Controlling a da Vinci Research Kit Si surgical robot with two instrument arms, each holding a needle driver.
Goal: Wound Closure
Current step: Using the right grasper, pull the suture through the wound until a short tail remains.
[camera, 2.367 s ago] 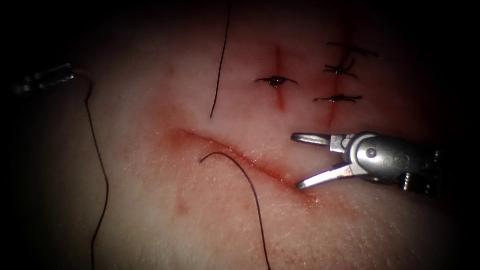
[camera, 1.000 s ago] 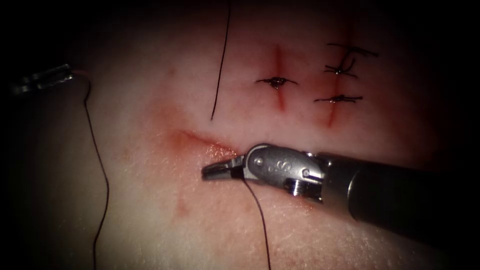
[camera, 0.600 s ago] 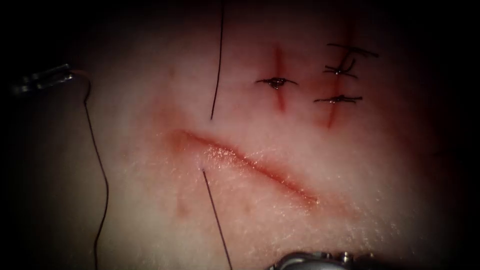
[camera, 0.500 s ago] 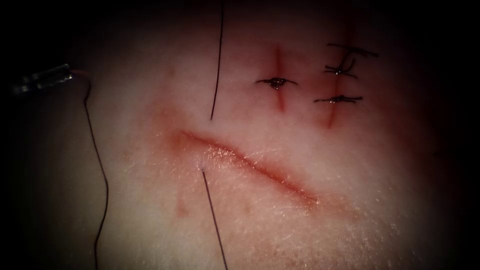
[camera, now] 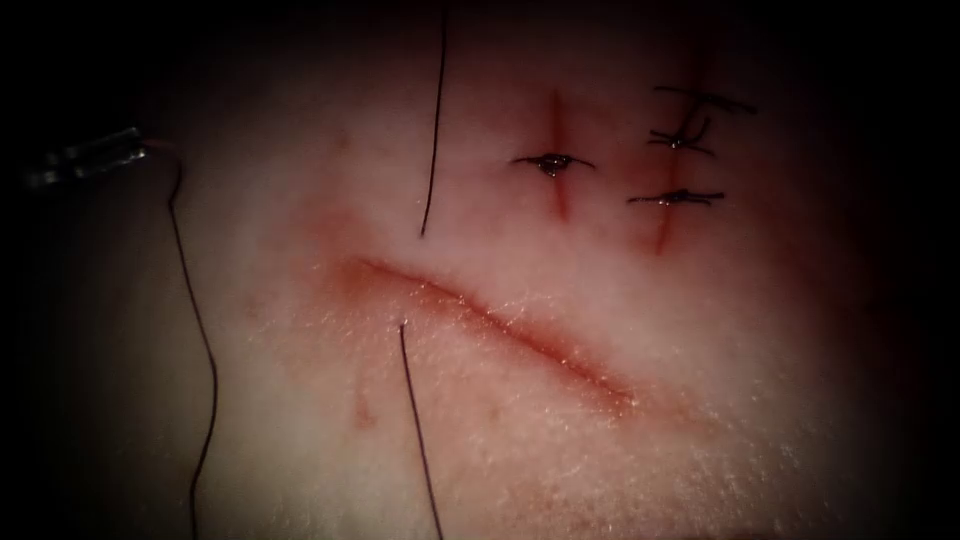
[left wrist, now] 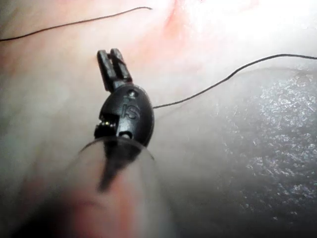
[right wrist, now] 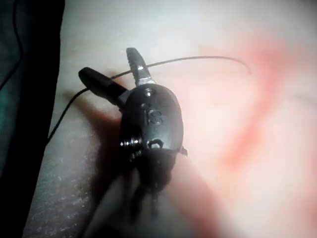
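Cut (camera: 490,325) in tissue (camera: 700,450): long axis upper left to lower right, mid-frame; thread (camera: 415,420) leaves tissue just below cut's left part, points down, cut off at bottom edge; left tool (left wrist: 112,52) clenched, nothing seen held; right tool (right wrist: 106,62) released, thread alongside; needle's place cannot be told.

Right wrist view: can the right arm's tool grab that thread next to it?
Probably yes. The right tool has its jaws open, and the thread runs right by them over the tissue, with nothing in between.
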